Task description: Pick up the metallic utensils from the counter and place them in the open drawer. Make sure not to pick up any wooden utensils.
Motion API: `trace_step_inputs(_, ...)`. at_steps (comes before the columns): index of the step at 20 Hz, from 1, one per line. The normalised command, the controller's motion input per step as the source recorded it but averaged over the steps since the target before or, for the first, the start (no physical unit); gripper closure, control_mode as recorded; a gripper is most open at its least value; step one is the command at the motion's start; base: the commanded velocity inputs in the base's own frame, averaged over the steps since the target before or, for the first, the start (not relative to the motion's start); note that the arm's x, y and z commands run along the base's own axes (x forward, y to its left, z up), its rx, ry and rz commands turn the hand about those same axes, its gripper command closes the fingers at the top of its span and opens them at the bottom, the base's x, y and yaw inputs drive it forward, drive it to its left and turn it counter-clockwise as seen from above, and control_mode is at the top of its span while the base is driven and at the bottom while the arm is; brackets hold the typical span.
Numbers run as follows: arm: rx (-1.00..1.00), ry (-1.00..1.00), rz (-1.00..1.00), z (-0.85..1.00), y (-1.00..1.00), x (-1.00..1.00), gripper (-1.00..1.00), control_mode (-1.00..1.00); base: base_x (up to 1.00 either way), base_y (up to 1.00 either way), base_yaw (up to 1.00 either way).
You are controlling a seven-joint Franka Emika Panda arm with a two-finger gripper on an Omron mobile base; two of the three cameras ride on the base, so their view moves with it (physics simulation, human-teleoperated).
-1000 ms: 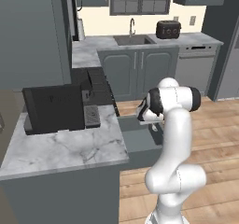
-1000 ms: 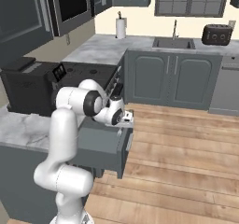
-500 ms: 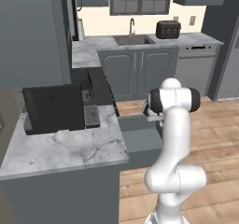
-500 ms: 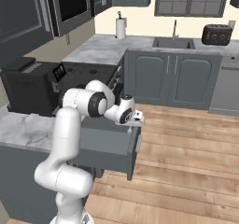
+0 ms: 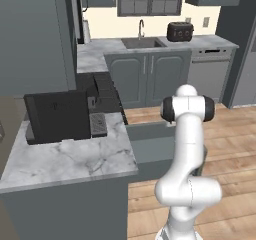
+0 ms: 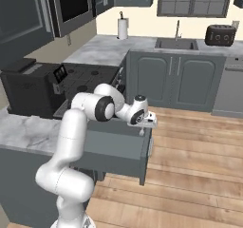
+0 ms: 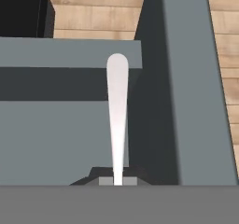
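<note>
My gripper [image 6: 142,126] hangs over the front end of the open drawer [image 6: 121,148], a wide slate-grey box pulled out from the grey cabinets. It is shut on a slim pale silver utensil [image 7: 117,111]. In the hand view the utensil's rounded end points away from my gripper [image 7: 117,181], above the drawer's floor and beside its wall [image 7: 191,101]. From the left base view the drawer [image 5: 150,134] shows behind my arm. The wooden utensils are out of view.
A black coffee machine [image 5: 57,116] stands on the marble top [image 5: 75,161] over the cabinets. Behind it are a dark stove [image 6: 90,77], a sink [image 6: 176,42] and a toaster [image 6: 219,34]. Wooden floor [image 6: 194,165] lies beyond the drawer.
My gripper has swung outward with the silver utensil, and the drawer has slid further open with it. My gripper has stayed shut.
</note>
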Motion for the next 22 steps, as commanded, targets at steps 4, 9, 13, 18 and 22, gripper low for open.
trace_step_inputs(4,0.0,0.0,0.0,-0.1,-0.34,0.05,1.0,-1.0,0.0,0.0,0.0)
trace_step_inputs(9,0.0,0.0,-0.01,-0.06,-0.28,0.0,1.0,-1.0,0.0,0.0,0.0)
trace_step_inputs(13,0.0,-0.01,0.0,0.02,-0.12,-0.05,1.0,-1.0,0.0,0.0,0.0)
trace_step_inputs(18,0.04,-0.03,0.0,0.11,0.15,-0.45,1.0,-1.0,0.0,0.0,0.0)
trace_step_inputs(22,0.02,0.0,0.0,0.0,0.26,-0.77,1.0,-1.0,0.0,0.0,0.0)
